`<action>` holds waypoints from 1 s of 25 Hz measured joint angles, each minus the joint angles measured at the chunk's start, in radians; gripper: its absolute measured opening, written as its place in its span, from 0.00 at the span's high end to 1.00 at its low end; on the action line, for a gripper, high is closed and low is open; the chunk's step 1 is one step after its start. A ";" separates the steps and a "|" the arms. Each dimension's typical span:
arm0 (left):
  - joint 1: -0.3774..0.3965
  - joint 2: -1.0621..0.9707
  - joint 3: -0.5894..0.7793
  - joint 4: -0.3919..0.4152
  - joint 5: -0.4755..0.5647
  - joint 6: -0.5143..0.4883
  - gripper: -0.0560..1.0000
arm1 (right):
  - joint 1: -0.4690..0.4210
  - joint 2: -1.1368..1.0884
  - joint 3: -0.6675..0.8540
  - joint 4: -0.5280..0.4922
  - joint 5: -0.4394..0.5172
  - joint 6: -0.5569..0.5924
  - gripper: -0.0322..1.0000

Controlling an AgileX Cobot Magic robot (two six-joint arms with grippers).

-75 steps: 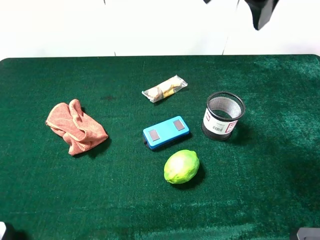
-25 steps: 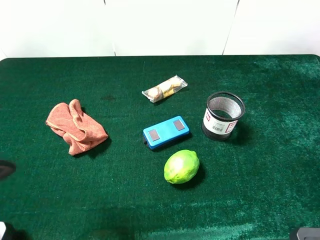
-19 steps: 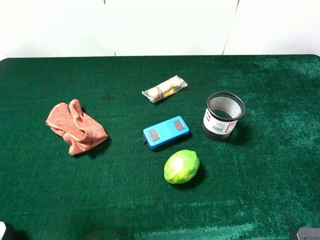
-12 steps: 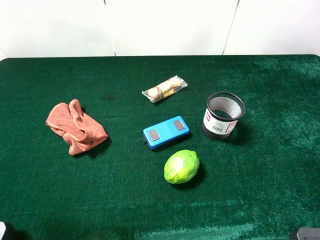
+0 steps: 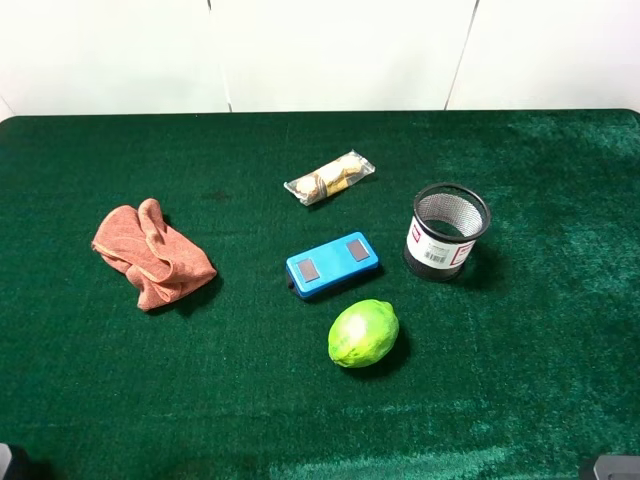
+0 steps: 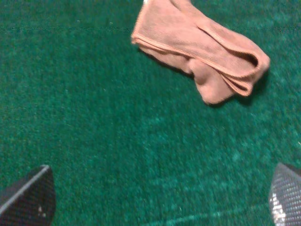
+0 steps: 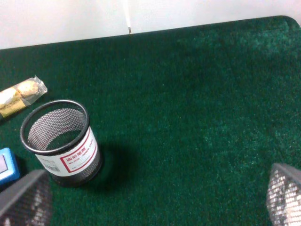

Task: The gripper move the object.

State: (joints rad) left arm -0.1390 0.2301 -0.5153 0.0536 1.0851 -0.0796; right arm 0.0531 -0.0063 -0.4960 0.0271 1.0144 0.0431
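Both grippers, left (image 6: 157, 197) and right (image 7: 153, 193), gape wide, only cropped fingertips visible; pen cup (image 5: 447, 231) untouched.

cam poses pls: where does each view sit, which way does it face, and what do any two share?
Exterior high: mounted above, looks down on the green table; no gripper shows.
Left wrist: on the left arm, faces down at the orange cloth; left gripper fingertips show at the corners, wide apart.
Right wrist: on the right arm, faces the pen cup; right gripper fingertips likewise.
Shared: exterior high and right wrist both show the pen cup, upright.
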 joint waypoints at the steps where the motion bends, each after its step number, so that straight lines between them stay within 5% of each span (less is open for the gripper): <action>1: 0.017 -0.018 0.009 -0.001 -0.006 0.008 0.08 | 0.000 0.000 0.000 0.000 0.000 0.000 0.30; 8: 0.081 -0.143 0.012 -0.029 -0.022 0.070 0.08 | 0.000 0.000 0.000 0.000 0.000 0.000 0.30; 25: 0.084 -0.236 0.012 -0.041 -0.022 0.094 0.08 | 0.000 0.000 0.000 0.001 -0.001 0.000 0.30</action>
State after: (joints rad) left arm -0.0554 -0.0062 -0.5034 0.0123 1.0636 0.0145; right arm 0.0531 -0.0063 -0.4960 0.0283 1.0137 0.0431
